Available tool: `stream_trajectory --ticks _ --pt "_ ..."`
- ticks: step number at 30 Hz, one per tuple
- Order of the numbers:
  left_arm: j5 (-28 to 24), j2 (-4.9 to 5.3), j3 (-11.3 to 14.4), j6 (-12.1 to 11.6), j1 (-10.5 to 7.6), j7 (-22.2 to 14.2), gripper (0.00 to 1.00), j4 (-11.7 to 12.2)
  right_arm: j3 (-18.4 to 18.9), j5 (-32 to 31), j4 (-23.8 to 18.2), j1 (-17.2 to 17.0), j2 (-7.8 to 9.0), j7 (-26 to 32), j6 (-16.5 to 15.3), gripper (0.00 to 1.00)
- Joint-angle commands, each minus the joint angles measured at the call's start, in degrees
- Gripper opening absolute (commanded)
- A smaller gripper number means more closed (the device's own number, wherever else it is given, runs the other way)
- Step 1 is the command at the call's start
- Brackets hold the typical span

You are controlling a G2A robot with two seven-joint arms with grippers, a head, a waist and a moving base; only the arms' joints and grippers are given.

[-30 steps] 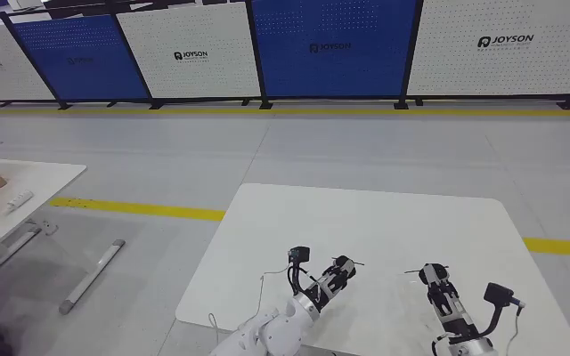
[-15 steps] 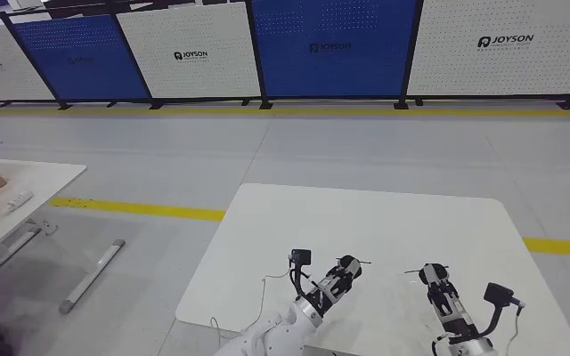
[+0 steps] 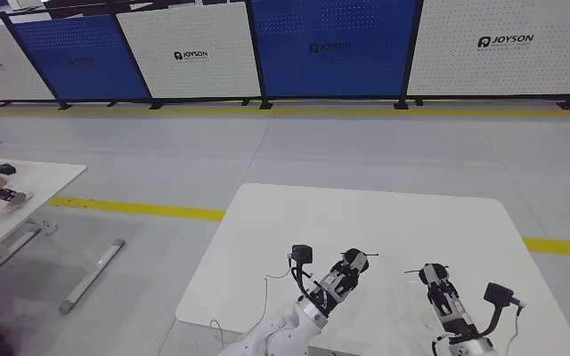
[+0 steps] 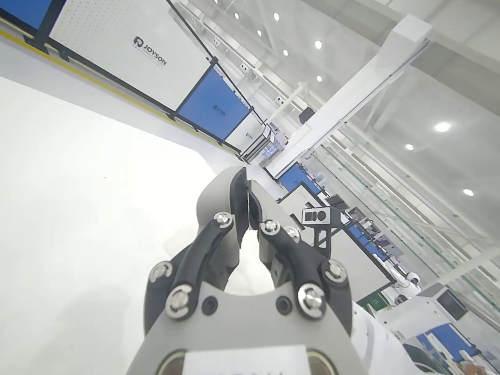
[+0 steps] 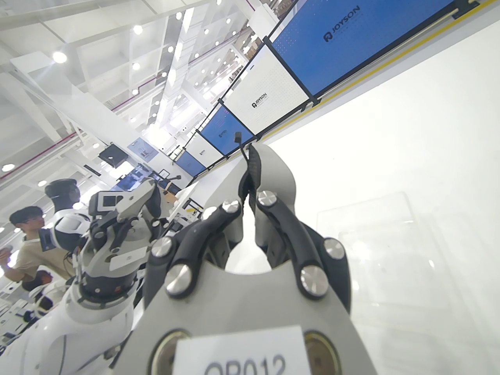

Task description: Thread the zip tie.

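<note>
My right gripper (image 5: 253, 159) is shut on a thin black zip tie (image 5: 243, 149), whose small square head pokes out past the fingertips. From above, that gripper (image 3: 430, 270) rests near the table's front right, with a short black tip (image 3: 411, 271) pointing toward the other arm. My left gripper (image 3: 356, 257) is a short way off to its left, tilted up off the table. Its jaws are pressed together (image 4: 247, 183), and a thin black strip (image 3: 370, 255) juts from it toward the right gripper. The two black tips stay apart.
The white table (image 3: 374, 214) has its front edge just below both arms. A clear plastic tray (image 5: 367, 232) lies on it beside the right gripper. A thin cable (image 3: 264, 292) hangs off the left arm near the table's front left edge.
The left gripper has shifted a little away from the front edge and toward the right gripper, carrying its black strip. The right arm has stayed still.
</note>
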Motion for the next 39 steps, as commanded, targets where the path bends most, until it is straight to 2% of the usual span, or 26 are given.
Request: stream_trajectory --ticks 1,4,8,11,21,27,39 --pt "0.0 0.00 0.0 0.1 0.02 0.0 0.00 0.1 0.0 0.0 0.0 0.0 0.00 0.0 0.0 0.00" --pt "-0.5 -0.09 -0.1 1.0 -0.07 -1.0 0.00 1.4 0.0 0.0 0.0 0.0 0.00 0.0 0.0 0.00" --pt "-1.8 -0.42 0.1 1.7 -0.92 -2.0 0.00 4.8 0.0 0.0 0.0 0.0 0.00 0.0 0.0 0.00" --pt "-3.1 -0.80 0.7 1.4 -1.41 -1.7 0.00 6.6 0.0 0.0 0.0 0.0 0.00 0.0 0.0 0.00" --pt "-3.1 -0.80 0.7 1.4 -1.41 -1.7 0.00 6.6 0.1 0.0 -0.3 0.0 -0.13 -0.1 -0.1 0.00" --pt "-3.1 -0.80 0.7 1.4 -1.41 -1.7 0.00 6.6 1.0 2.5 -0.1 -1.0 -0.80 -3.2 -3.0 0.00" --pt "-3.1 -0.80 0.7 1.4 -1.41 -1.7 0.00 6.6 0.9 1.9 1.5 -1.1 -1.43 -2.9 -2.0 0.00"
